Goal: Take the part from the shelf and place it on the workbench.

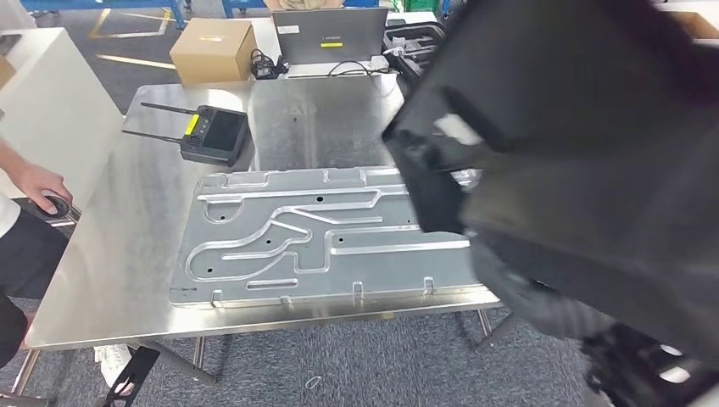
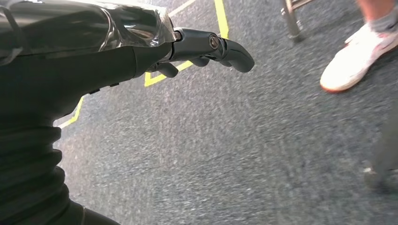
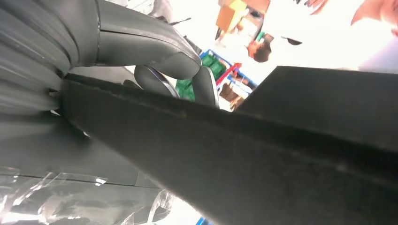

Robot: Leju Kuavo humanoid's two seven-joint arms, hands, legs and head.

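You've got a black remote w/ two antennas (image 1: pixel 214 136) lying near the far-left corner, just beyond the ribbed metal plate (image 1: pixel 322 242). Behind that: cardboard box (image 1: pixel 213 49), grey laptop (image 1: pixel 331 36), tangled cables (image 1: pixel 356 66). A person's hand (image 1: pixel 38 182) at left edge; white shoe (image 2: pixel 359 58) on grey carpet (image 2: pixel 225 150).

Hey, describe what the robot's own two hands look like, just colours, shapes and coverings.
The left hand has dark, glossy, rounded fingers behind a black ribbed cover, with crinkled clear plastic film wrapped over the wrist. The right hand has a thick, smooth grey thumb and darker rounded fingers, a grey ribbed cover at the wrist, and similar clear film nearby.
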